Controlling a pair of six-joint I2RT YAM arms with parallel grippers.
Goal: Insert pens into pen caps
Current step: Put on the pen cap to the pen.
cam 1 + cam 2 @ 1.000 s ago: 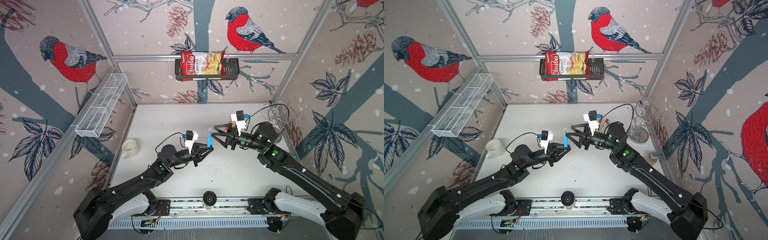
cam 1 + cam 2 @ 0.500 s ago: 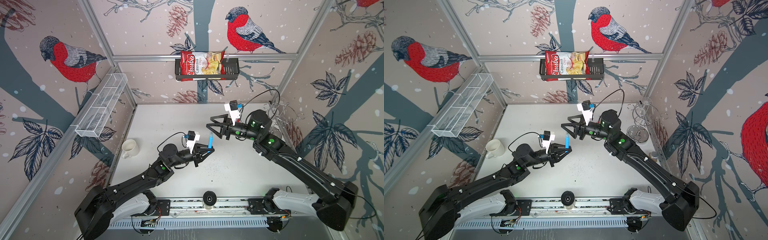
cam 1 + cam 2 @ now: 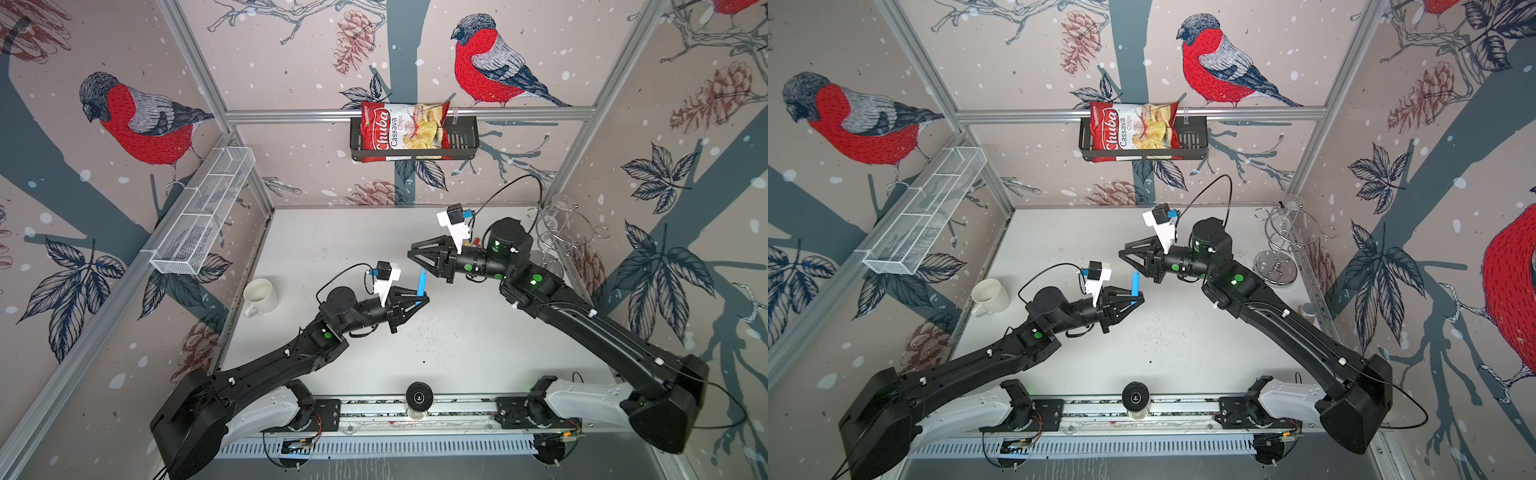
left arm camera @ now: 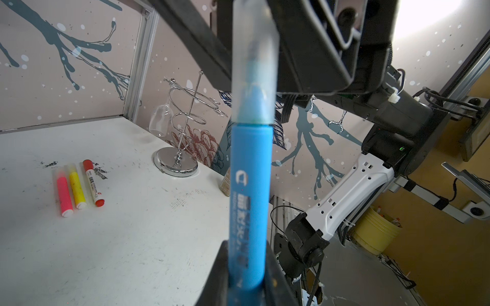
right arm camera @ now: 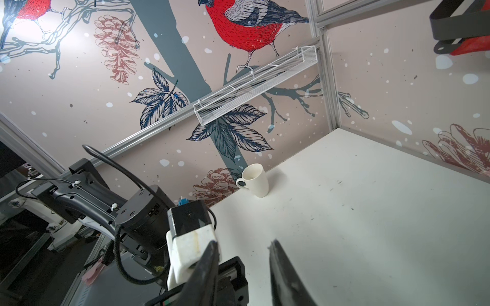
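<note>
Left wrist view: left claw clamped on blue pen, whitish cap sticking out beyond.

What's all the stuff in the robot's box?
blue pen: 1, blue, upright in left gripper, clear cap on
other pens: 3, pink pen, yellow pen, red-ended pen, together on table
mug: 1, white, near left wall
chips bag: 1, red, black basket, back wall
mesh tray: 1, white, left wall
stand: 1, chrome, far right corner, holds glass
jar: 1, brownish, right wall
left gripper: 1, black, shut on blue pen
right gripper: 1, black, open, empty
</note>
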